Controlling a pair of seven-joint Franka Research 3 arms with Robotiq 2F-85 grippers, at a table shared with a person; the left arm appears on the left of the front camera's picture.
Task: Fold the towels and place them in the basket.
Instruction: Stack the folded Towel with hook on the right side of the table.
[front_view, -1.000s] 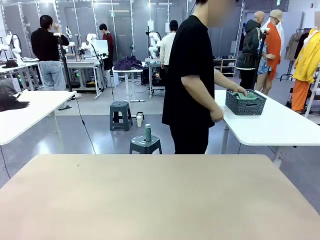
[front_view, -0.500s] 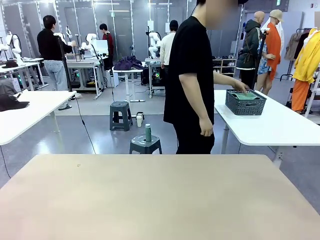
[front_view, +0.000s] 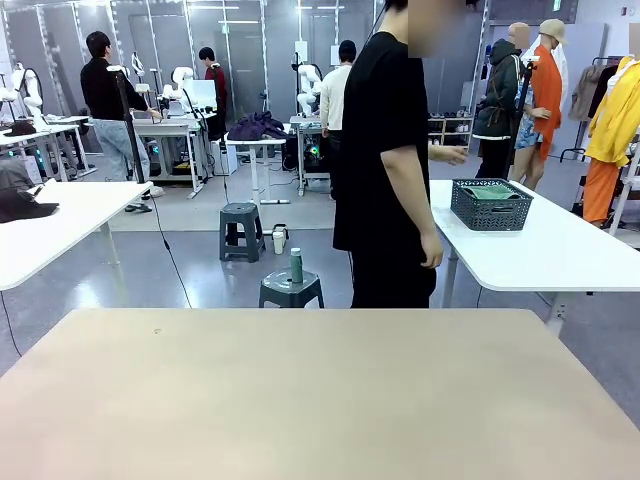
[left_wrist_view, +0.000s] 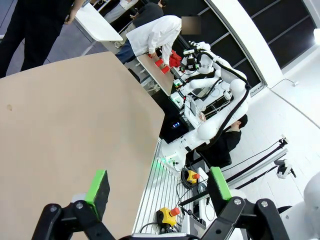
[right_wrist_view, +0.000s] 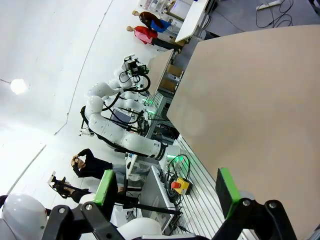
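A green towel (front_view: 492, 192) is lying in the basket (front_view: 489, 207) on the far table (front_view: 560, 250); soft, limp, best pinched at corners. Both tools, left (left_wrist_view: 157, 186) and right (right_wrist_view: 167, 190), are hanging open.

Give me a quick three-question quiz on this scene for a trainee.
1. True or false: the basket stands on the white table at the right, not on the beige table.
2. What lies in the basket? A) a green towel B) a bottle C) nothing
3. How do the jaws of the left gripper and right gripper stand?

Key: 1 true. 2 A. 3 both open, holding nothing.
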